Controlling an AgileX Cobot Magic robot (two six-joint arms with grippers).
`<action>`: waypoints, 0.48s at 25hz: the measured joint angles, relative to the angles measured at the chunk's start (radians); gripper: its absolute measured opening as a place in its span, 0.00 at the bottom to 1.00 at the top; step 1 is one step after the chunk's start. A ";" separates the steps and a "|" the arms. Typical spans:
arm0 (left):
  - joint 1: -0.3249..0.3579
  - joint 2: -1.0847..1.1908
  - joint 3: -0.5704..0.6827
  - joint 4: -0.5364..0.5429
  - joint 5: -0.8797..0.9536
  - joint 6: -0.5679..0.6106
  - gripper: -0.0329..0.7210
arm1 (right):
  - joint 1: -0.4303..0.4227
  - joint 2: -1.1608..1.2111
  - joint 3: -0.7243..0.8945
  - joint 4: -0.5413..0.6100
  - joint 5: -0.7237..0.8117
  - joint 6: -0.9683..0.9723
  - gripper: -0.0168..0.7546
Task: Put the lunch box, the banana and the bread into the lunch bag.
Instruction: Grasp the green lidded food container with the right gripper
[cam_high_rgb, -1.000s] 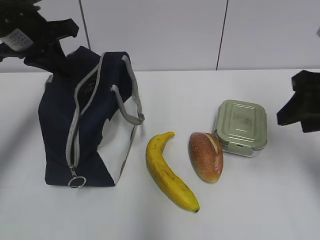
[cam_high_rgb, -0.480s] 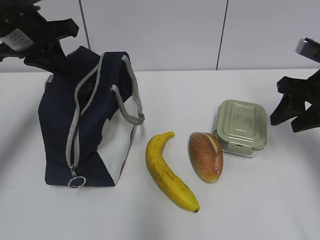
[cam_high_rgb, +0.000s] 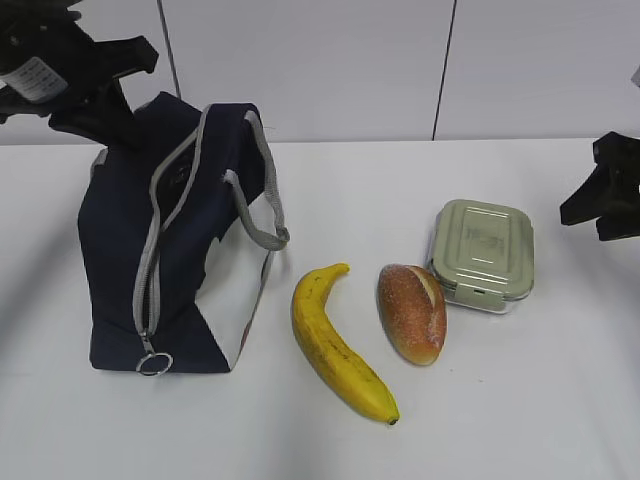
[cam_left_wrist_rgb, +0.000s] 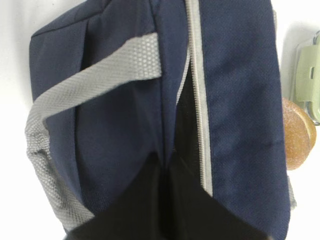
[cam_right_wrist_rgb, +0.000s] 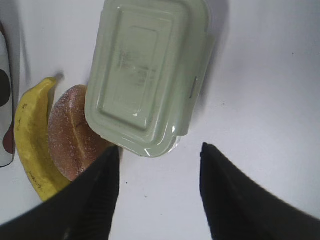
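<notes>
Lunch box (cam_right_wrist_rgb: 150, 75) beyond open right pincer (cam_right_wrist_rgb: 157, 187)

Navy lunch bag (cam_high_rgb: 170, 250), yellow banana (cam_high_rgb: 335, 345), golden-brown bread (cam_high_rgb: 411, 312), sage-green lunch box (cam_high_rgb: 482, 255).

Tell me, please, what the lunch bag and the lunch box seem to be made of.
The lunch bag looks like woven navy fabric, matte, with a fine weave showing in the left wrist view, and grey webbing handles. The lunch box seems plastic: a smooth, slightly glossy sage-green lid over a clear base.
</notes>
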 joint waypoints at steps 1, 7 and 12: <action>0.000 0.000 0.000 -0.001 0.000 0.000 0.04 | 0.000 0.004 -0.001 0.010 0.000 -0.011 0.52; 0.000 0.000 0.000 -0.009 0.000 0.000 0.04 | -0.002 0.070 -0.001 0.051 0.019 -0.063 0.52; 0.000 0.000 0.000 -0.015 0.000 0.000 0.04 | -0.002 0.133 -0.001 0.104 0.022 -0.121 0.59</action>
